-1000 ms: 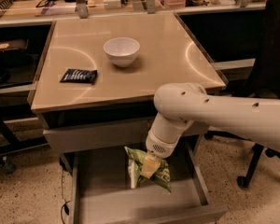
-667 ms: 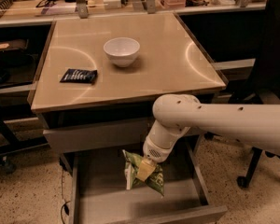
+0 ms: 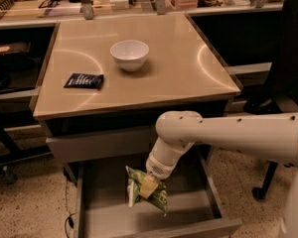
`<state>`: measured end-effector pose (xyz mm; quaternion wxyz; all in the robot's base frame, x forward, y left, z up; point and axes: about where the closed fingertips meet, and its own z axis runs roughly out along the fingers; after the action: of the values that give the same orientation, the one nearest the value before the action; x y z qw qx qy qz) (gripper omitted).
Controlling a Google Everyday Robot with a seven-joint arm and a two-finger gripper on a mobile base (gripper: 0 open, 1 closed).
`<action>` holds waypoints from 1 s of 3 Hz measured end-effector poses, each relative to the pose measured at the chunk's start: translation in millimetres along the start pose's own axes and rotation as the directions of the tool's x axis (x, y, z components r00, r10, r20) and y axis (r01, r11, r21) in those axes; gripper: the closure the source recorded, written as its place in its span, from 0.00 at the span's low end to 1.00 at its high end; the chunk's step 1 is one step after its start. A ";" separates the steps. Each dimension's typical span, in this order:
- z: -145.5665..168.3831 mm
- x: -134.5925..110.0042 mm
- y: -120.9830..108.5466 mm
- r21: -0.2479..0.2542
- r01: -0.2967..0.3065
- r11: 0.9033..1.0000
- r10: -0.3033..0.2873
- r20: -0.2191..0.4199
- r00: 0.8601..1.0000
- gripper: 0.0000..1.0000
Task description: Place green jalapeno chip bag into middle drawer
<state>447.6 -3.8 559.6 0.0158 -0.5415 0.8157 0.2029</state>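
Observation:
The green jalapeno chip bag (image 3: 156,196) is crinkled, with a whitish edge at its left. It hangs over the open middle drawer (image 3: 104,217), still well above the drawer floor. My gripper (image 3: 148,186) reaches down from the white arm toward the drawer and is shut on the bag's top. The arm comes in from the right edge of the view.
A white bowl (image 3: 129,54) and a flat dark-blue packet (image 3: 84,80) lie on the beige table top (image 3: 188,73). The shut upper drawer front (image 3: 99,145) sits just above the open drawer. A cluttered counter runs along the back; a dark chair stands at right.
The gripper has lowered the chip bag toward the open drawer and a little to the left. The bowl and the packet have not moved.

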 end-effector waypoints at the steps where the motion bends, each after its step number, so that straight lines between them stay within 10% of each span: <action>1: 42.3 -12.9 -13.3 -0.016 -0.024 1.000 0.024 0.030 0.999 1.00; 3: 93.4 -21.9 -35.5 -0.027 -0.083 0.996 0.085 0.079 0.993 1.00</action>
<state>470.2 36.2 468.1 0.0334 -0.4985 0.8339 0.2347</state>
